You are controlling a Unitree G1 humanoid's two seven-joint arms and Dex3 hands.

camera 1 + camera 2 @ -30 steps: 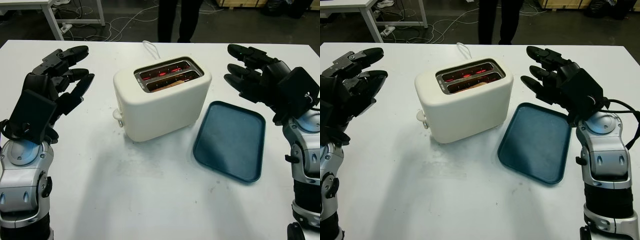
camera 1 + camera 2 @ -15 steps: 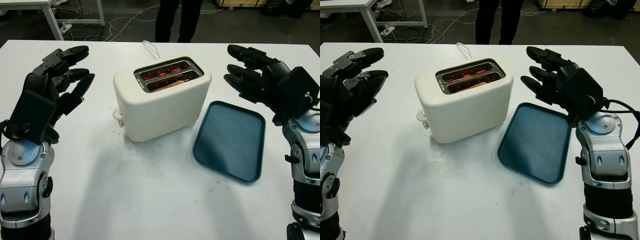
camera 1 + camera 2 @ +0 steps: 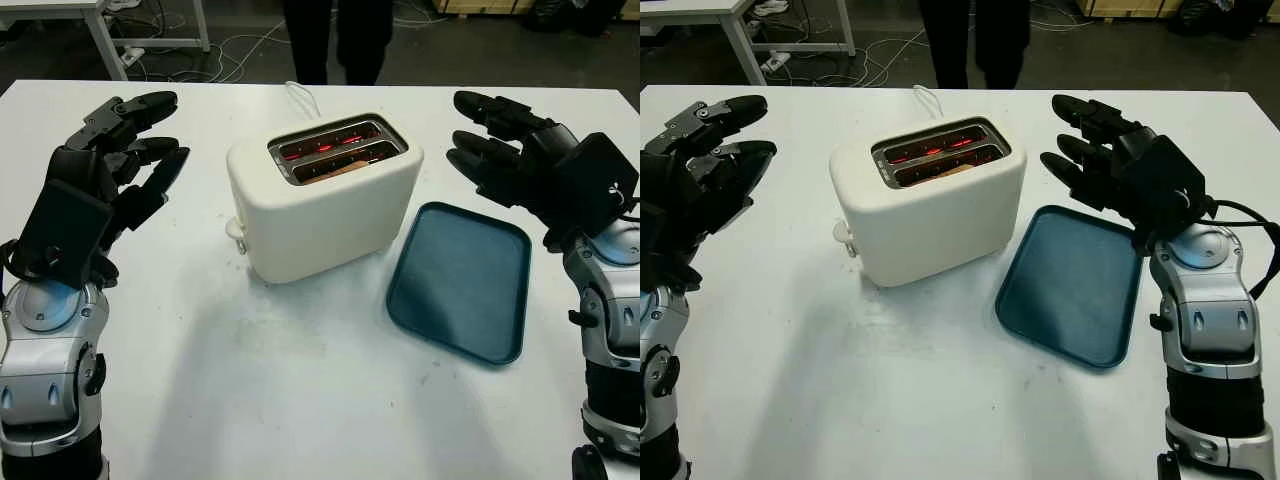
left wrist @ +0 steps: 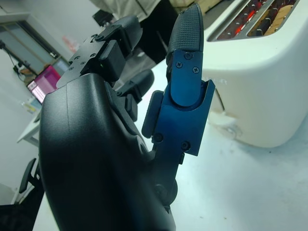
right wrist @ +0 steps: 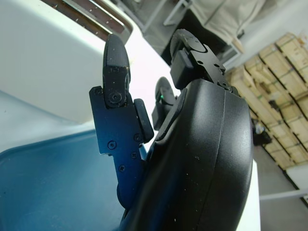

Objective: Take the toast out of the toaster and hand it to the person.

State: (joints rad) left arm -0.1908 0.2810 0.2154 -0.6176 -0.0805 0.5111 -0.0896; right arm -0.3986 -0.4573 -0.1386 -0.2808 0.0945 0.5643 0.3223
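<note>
I see toast (image 3: 345,170) in toaster (image 3: 325,195) front slot, lengthwise | right hand (image 3: 500,150) nearer, empty, uncurled | left hand (image 3: 125,150) empty.

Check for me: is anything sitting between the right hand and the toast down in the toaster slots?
Nothing visible blocks it. The right hand is open, held above the table beside the toaster, over the far end of the blue tray. The toast sits low in the near slot, elements glowing red, with open space above.
</note>
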